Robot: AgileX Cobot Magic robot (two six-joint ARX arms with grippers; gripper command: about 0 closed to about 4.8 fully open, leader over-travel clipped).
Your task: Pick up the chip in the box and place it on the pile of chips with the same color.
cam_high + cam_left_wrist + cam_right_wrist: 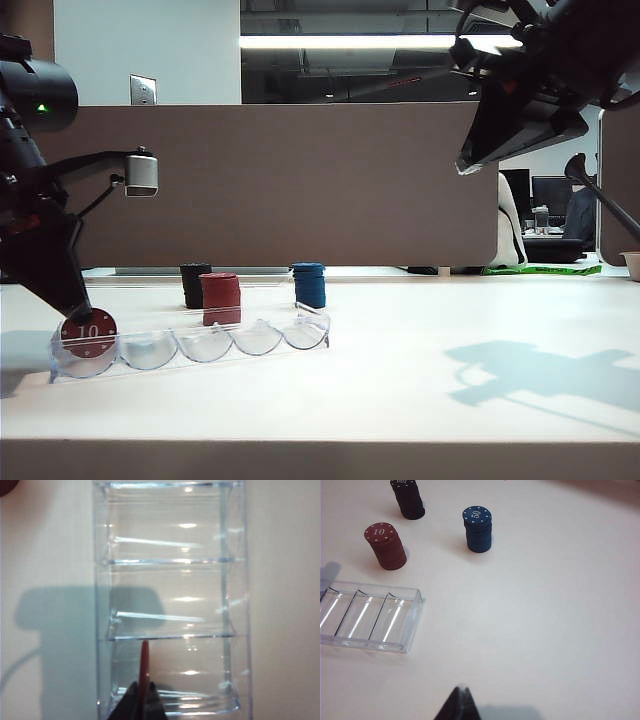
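The left tool (pixel 78 312) is down at the left end of the box (pixel 255 345), near the surface's (pixel 420 370) front-left corner. Its fingers (pixel 131 702) are clamped on the chip (pixel 88 334), which stands on edge in the end slot, its "10" face turned toward the front edge. From the left wrist camera the chip (pixel 144 667) shows edge-on as a thin red strip rising from between the two dark fingertips, with the box's (pixel 170 560) clear dividers running across beyond it.

The box lies lengthwise along the front-left part of the surface, slightly skewed, its other four slots holding nothing visible. Behind it, toward the back edge, stand three stacks: the red pile (pixel 220 298) just behind the middle of the box, a black stack (pixel 194 284) close beside it and further back, and a blue stack (pixel 309 285) apart to the right, near the box's right end. In the right wrist view the red pile (pixel 386 546) shows a "10" on top, the blue stack (pixel 479 529) a "50", and the black stack (pixel 408 499) is cut off at the frame edge.

The right tool (pixel 470 160) hangs high above the right half of the surface, well apart from everything. In its own camera the fingertips (pixel 460 705) appear together, gripping nothing.
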